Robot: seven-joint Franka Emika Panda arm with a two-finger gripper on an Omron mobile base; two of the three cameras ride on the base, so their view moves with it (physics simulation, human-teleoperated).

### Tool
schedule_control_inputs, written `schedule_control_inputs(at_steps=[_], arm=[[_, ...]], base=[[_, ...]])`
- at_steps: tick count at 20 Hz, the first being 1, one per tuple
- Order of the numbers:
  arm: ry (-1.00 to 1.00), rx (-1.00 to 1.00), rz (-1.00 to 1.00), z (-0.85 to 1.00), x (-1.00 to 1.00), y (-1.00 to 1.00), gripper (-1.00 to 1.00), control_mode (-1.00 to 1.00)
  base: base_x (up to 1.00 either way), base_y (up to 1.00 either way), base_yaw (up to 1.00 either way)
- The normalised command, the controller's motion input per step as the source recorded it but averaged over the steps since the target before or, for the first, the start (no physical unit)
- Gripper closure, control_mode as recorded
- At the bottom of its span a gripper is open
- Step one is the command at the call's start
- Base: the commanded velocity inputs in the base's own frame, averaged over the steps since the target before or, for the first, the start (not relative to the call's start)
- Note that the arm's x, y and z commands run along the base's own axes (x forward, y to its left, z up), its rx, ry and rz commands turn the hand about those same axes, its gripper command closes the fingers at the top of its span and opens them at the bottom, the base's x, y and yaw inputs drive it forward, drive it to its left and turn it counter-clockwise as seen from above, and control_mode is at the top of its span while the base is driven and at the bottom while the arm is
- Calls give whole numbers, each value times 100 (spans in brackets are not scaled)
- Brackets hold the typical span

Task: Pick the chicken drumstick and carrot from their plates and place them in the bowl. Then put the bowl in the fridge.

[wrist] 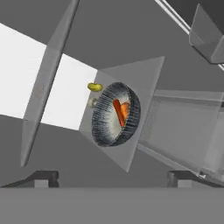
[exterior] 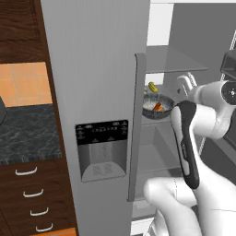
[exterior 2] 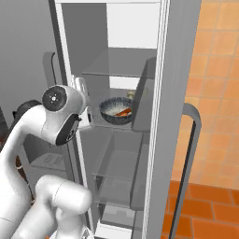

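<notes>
Bowl [wrist: 116, 114] with carrot [wrist: 118, 112] sits on fridge [exterior: 99, 92] shelf, apart from wide-spread, empty fingers [wrist: 43, 177].

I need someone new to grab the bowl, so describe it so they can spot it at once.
Look into the open fridge, at the middle glass shelf. The bowl sits there: round, dark grey-blue with a finely patterned rim, holding the orange carrot. The small yellow item behind it is much smaller and not a dish.

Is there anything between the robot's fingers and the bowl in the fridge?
No. In the hand view the gripper is open and apart from the bowl, with just bare glass shelf between them. The carrot lies inside the bowl.
</notes>
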Motion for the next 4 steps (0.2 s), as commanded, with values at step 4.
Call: schedule_control_inputs(at_steps=[4], arm=[[-32,5,-6,44,-100,-96,-100,-100]], base=[[0,0,0]])
